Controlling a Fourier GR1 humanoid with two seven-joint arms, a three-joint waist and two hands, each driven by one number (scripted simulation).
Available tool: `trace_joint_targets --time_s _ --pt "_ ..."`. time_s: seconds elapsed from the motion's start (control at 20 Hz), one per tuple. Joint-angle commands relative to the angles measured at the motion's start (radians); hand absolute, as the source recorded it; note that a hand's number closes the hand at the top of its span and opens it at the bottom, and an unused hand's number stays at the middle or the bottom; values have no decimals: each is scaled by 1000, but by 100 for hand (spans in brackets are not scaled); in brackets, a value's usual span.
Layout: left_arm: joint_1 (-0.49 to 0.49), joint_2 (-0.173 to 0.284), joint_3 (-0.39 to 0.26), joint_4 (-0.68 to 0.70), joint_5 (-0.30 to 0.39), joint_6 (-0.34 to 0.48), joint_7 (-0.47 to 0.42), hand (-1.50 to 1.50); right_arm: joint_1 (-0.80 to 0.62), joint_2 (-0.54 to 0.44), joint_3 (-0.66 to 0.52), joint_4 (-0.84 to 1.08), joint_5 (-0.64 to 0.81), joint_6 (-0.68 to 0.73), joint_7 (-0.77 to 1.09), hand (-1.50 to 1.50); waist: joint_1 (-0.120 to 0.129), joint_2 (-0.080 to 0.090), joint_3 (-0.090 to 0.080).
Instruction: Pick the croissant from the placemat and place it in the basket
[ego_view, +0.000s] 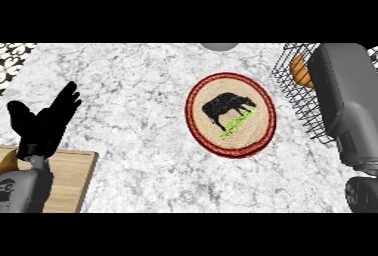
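1. Marble-grey counter (140, 85) fills the head view, and most of what's on it sits at the edges.
2. Down in the lower left corner lies a wooden board (72, 172), with a sliver of something yellow (6, 160) at its left edge, too cut off to name.
3. Over that board the left robot hand (43, 122) is resting, black fingers straight and pointing up, released, holding nothing.
4. Centre right is the round woven placemat (230, 115): tan weave, dark red rim, a black animal standing on a green strip in the middle.
5. At the top edge a grey rounded shape (220, 46) just peeks in; can't tell what it is.
6. Top right is the black wire basket (295, 95), close beside the placemat and tilted in this view.
7. Big obstruction here: the grey right forearm (341, 95) runs up the right edge and covers much of the basket.
8. The right robot hand itself doesn't show, so whether it's grasping or released can't be told.
9. The croissant (299, 71) shows as a golden-orange curved piece behind the wires, inside the basket, pressed against the forearm's edge and mostly hidden by it.
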Motion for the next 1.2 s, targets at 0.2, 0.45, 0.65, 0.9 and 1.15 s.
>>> trace_joint_targets --time_s 0.2,0.45,0.65,0.9,1.15 --pt "-9 4 14 -22 15 0 22 0 35 38 -48 -180 80 -207 199 -150 -14 -8 -1" --pt "33 16 22 -20 7 3 30 0 86 82 -129 -404 64 -256 155 -150 -51 -28 -1" --pt "56 -2 34 -19 0 31 3 0 168 239 -137 -623 58 -200 104 -150 -73 -36 -2" --pt "39 0 37 -15 7 34 40 0 324 247 -10 -784 -100 -46 89 -150 -82 -49 -1" --pt "74 -7 32 -16 0 27 -2 0 529 248 149 -991 -237 19 99 -150 -85 -49 -1"
